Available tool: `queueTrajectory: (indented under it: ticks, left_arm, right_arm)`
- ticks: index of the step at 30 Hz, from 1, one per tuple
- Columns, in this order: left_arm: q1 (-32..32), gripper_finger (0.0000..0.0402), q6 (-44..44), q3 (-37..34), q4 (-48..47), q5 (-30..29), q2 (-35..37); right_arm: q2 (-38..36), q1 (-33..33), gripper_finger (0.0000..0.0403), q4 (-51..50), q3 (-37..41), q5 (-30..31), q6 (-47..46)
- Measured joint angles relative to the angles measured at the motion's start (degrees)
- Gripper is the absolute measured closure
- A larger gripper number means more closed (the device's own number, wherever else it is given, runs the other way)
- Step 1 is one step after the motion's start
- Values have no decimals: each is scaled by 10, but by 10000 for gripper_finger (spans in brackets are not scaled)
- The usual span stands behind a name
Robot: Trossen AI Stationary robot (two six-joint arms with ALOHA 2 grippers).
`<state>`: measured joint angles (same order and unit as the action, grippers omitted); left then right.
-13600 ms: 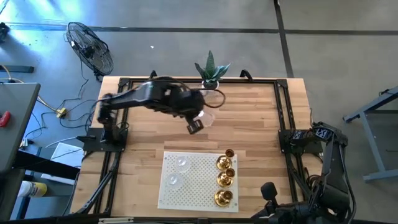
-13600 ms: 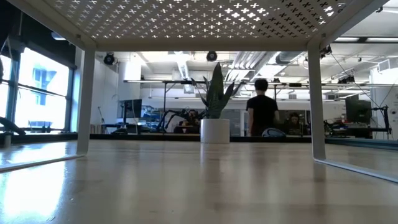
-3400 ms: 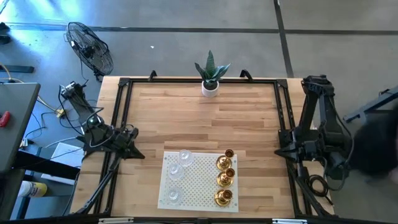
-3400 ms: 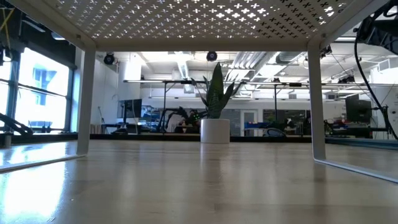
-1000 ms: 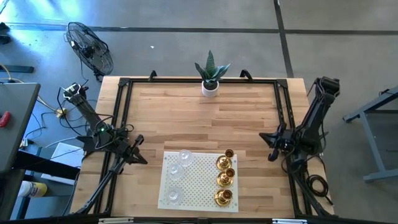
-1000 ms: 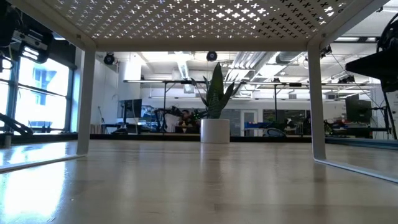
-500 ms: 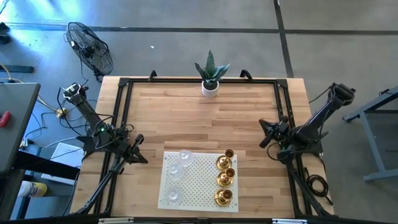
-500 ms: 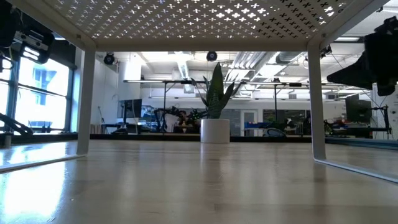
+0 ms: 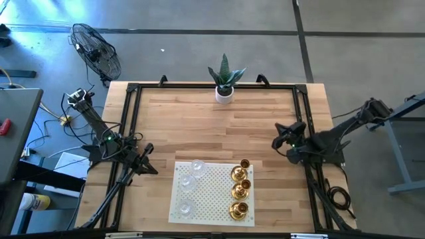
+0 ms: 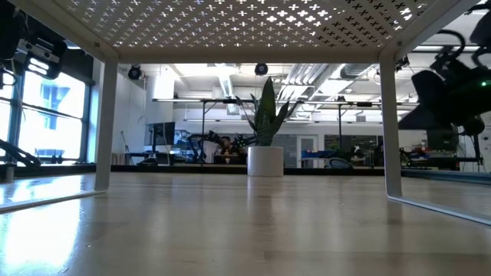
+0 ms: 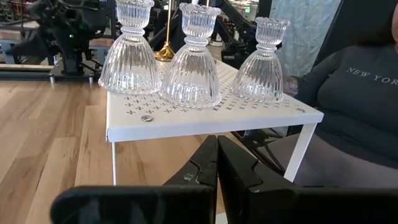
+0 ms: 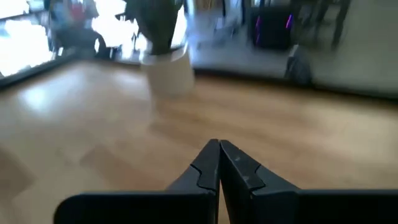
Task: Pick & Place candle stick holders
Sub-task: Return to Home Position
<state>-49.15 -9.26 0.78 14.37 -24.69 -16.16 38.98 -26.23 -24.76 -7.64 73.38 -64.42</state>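
A white perforated rack (image 9: pixel 216 199) stands at the table's near middle. On its left part stand three clear glass candle stick holders (image 9: pixel 186 179), on their wide bases; on its right part stand three gold brass ones (image 9: pixel 239 191). The left wrist view shows the glass holders (image 11: pixel 189 59) upright on the rack (image 11: pixel 205 115). My left gripper (image 9: pixel 151 171) waits shut at the table's left edge, level, pointing at the rack. My right gripper (image 9: pixel 277 143) is shut over the table's right side, away from the rack, and faces the plant pot (image 12: pixel 166 71).
A white pot with a green plant (image 9: pixel 224 93) stands at the far middle edge. Black frame rails (image 9: pixel 129 126) run along the table's sides. Bare wood lies between pot and rack. A person in a grey top (image 11: pixel 360 93) sits beyond the table's near side.
My right arm has swung about its base: its gripper has gone from beside the right rail toward the table's far edge and a little inward, turning toward the plant pot, and has closed. The holders have kept their places.
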Motion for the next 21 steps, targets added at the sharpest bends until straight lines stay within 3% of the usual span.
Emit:
queueTrajectory:
  ticks: [3, 11, 21]
  left_arm:
    - [0, 401, -1, 0, 0, 0, 0]
    - [0, 401, -12, 0, 0, 6, 0]
    - [0, 401, -28, 0, -11, 13, 0]
  right_arm:
    - [1, 24, 402, 25, 0, -94, 4]
    - [23, 50, 402, 154, 0, -273, 46]
    - [85, 92, 402, 492, 0, -620, 417]
